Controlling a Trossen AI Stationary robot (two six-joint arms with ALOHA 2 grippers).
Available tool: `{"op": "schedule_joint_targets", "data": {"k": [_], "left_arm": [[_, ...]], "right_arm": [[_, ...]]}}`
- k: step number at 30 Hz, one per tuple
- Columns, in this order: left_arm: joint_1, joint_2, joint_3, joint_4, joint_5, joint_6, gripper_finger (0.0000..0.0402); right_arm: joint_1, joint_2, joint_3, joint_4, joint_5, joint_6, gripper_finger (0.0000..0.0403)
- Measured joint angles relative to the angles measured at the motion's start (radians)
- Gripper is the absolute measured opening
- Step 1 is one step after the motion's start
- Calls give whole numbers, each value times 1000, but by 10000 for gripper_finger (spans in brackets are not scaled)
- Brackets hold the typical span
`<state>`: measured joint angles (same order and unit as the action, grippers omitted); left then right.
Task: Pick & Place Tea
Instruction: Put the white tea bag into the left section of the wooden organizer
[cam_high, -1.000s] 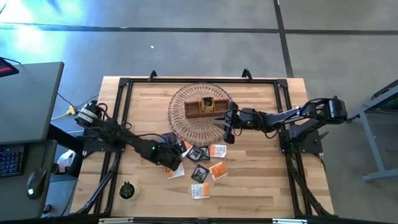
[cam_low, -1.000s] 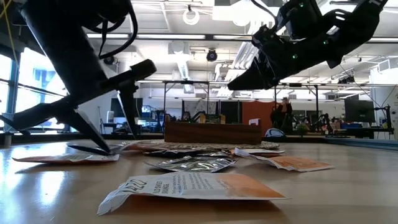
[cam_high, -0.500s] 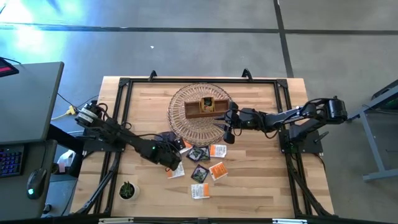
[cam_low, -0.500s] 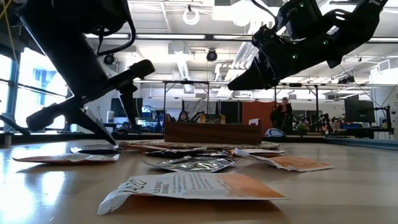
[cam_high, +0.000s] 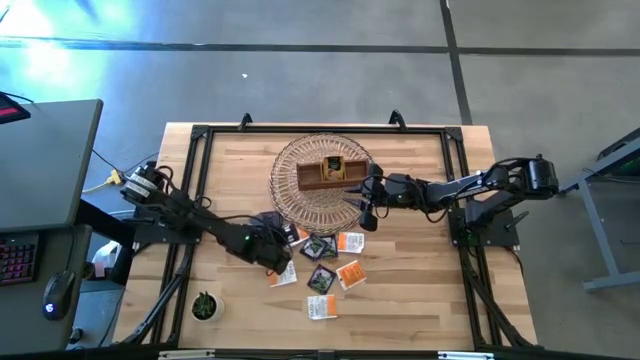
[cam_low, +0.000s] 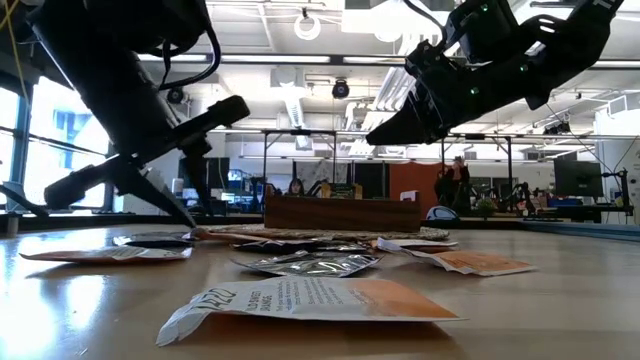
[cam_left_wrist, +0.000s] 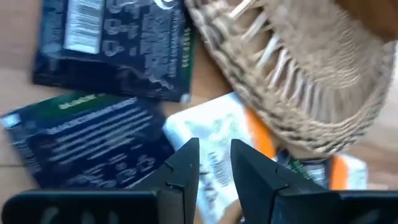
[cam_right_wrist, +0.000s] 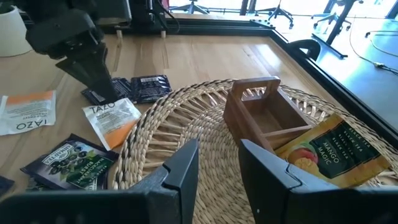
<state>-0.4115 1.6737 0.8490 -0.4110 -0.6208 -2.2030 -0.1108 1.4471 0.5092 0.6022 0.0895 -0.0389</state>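
Note:
Several tea sachets lie on the table in front of the wicker basket (cam_high: 300, 190), among them orange and white ones (cam_high: 350, 273) and dark ones (cam_high: 322, 278). My left gripper (cam_left_wrist: 214, 165) slants down at the basket's near left rim. Its fingers stand a narrow gap apart over a white and orange sachet (cam_left_wrist: 214, 134), which lies against the rim between two dark sachets (cam_left_wrist: 87, 143). My right gripper (cam_right_wrist: 219, 155) hovers open and empty over the basket's right rim. A mango sachet (cam_right_wrist: 329, 152) lies in the basket, across the wooden box (cam_right_wrist: 261, 112). My left gripper comes down slanting from the table's left, its fingertips (cam_right_wrist: 104, 92) at the far end of the white and orange sachet (cam_right_wrist: 112, 118). The sachet shows in the gap between them and lies flat on the table. Whether the fingers touch it, I cannot tell.
A small potted plant (cam_high: 204, 305) stands near the table's front left corner. The black frame rails (cam_high: 200, 160) run along the table's sides. A white and orange sachet (cam_low: 300, 300) lies closest to the near edge. Bare wood lies at the front right.
My left gripper has stayed over the white and orange sachet and has rolled slightly. Its fingers have drawn much closer together, from wide apart to a narrow gap. The sachets have not moved.

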Motion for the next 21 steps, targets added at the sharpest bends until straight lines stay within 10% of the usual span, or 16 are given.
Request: {"op": "schedule_joint_targets", "data": {"k": [13,21], "left_arm": [[0,0,0,25,39,-1,91],[-1,0,0,16,145,-9,91]], "right_arm": [[30,90,0,133,-89,103,105],[133,370,129,265,-82,26,11]]}}
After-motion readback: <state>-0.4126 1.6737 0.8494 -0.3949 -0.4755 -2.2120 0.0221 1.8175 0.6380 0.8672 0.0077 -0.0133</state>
